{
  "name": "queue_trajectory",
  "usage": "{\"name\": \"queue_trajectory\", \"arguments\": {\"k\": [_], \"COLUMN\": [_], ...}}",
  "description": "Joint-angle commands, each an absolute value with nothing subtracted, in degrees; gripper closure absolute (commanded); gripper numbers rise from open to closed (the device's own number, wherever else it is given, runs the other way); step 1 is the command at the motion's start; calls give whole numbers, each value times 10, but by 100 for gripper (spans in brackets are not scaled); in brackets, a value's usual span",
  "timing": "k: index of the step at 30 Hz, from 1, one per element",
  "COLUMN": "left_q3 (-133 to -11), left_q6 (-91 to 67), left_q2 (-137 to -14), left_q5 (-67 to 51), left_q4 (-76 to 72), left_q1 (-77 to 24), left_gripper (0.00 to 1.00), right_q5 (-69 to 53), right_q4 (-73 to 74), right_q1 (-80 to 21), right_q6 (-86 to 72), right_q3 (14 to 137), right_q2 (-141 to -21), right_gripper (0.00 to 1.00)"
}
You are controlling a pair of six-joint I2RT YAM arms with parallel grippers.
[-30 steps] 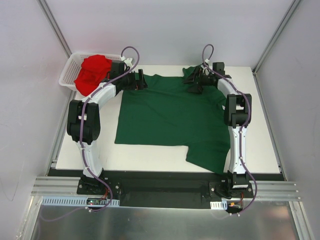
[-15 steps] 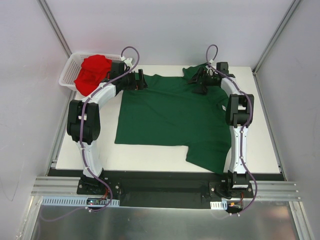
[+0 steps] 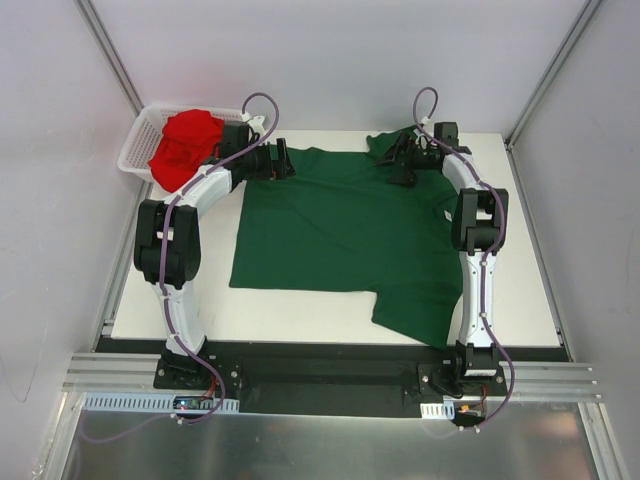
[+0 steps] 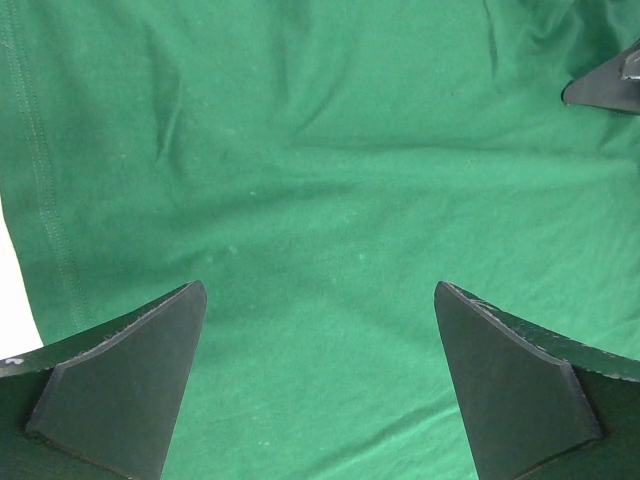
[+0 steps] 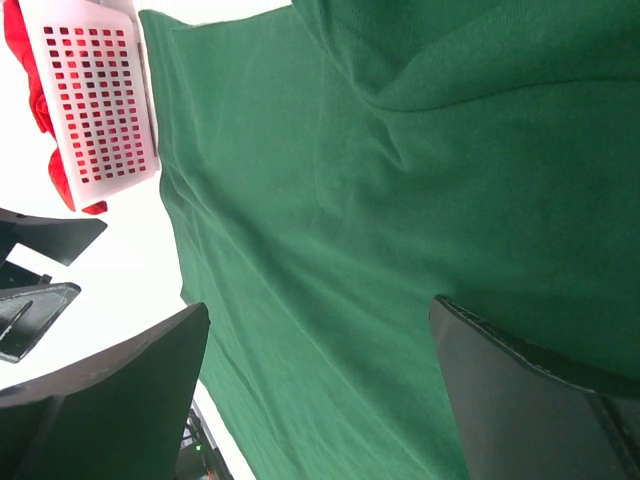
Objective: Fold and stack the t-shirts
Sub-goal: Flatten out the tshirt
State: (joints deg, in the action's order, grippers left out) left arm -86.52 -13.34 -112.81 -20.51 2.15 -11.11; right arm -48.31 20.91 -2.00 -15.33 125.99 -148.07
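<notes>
Stitching along one edge of the green t-shirt showed only in the left wrist view, where the left gripper hung over the cloth with its fingers spread. The right wrist view and the top view both caught the mesh holes of the white basket. The right gripper was likewise spread, holding nothing. From above, the green t-shirt lay mostly flat on the table, bunched near the right gripper. The red t-shirt sat crumpled in the basket.

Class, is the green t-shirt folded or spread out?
Spread: the green t-shirt lies flat across the table, only its far right corner bunched.
</notes>
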Motion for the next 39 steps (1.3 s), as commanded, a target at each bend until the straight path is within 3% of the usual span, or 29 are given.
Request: {"name": "queue_trajectory", "arguments": {"k": [1,19,29,39], "left_q3": [-880,-887,-887,-848], "left_q6": [-128,-126,-124,-134], "left_q2": [-1124,-1133,-1133,-1076], "left_q5": [-204,-202,-200,-237], "left_q4": [5,5,3,-12], "left_q1": [-105,-105,-105,-104], "left_gripper": [1,1,1,1], "right_q5": [-455,-380,-396,-482], "right_q4": [212,205,164,58], "right_q1": [-12,-10,-2,-13], "right_q6": [-145,-168,-200,-204], "right_q3": [1287,1282,1272,1094], "right_q2": [-1496,-1496,-1502,-1326], "right_gripper": [4,4,4,4]}}
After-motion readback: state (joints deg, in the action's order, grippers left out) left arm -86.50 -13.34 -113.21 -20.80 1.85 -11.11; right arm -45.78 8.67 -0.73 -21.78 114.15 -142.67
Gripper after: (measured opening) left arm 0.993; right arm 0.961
